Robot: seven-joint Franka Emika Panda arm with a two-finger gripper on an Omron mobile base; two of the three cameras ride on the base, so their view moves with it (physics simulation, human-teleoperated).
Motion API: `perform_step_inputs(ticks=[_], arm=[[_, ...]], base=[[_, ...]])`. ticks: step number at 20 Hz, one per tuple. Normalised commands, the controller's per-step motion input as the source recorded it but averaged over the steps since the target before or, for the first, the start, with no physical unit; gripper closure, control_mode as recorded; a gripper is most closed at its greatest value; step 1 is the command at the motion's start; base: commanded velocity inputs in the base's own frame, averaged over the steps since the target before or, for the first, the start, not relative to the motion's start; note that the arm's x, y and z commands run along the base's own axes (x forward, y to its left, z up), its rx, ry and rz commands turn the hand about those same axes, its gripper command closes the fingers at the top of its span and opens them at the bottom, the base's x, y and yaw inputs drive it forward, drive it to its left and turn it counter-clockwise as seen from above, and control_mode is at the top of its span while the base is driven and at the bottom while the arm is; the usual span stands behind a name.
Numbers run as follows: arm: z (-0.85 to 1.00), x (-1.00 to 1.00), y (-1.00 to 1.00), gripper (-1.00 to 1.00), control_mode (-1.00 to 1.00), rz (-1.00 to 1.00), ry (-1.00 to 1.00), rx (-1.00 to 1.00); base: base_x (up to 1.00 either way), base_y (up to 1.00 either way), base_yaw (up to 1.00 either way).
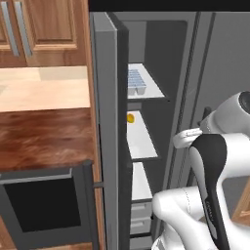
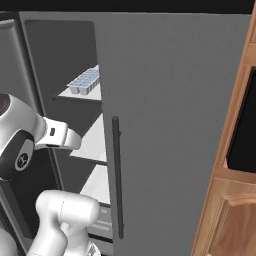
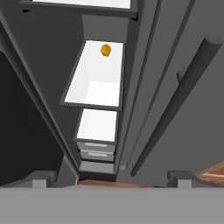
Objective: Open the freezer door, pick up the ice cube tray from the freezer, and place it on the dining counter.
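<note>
Two risks face you: the gripper (image 3: pixel 111 178), jaws apart and empty, points low toward the drawers, while the ice cube tray (image 1: pixel 136 82) sits on the freezer's (image 1: pixel 166 44) top shelf, at twelve o'clock from the yellow item (image 1: pixel 130 117). Reaching up, you could clip the shelf edge or the half-open freezer door (image 1: pixel 107 122).

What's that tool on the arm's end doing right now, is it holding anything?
Tool: open, jaws spread wide, holding nothing; it points into the freezer, apart from the shelves.
</note>
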Motion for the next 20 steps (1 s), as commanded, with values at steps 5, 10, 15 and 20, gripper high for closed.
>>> perform_step_inputs(ticks=[5,10,15,20], arm=[[0.0,0.0,0.0,-1.0,1.0,0.0,0.0,0.0],[0.0,0.0,0.0,-1.0,1.0,0.0,0.0,0.0],[0.0,0.0,0.0,-1.0,1.0,0.0,0.0,0.0],[0.0,0.0,0.0,-1.0,1.0,0.0,0.0,0.0]], base=[[0.36,0.0,0.18],[0.38,0.0,0.18],[0.46,0.0,0.17],[0.58,0.0,0.11]])
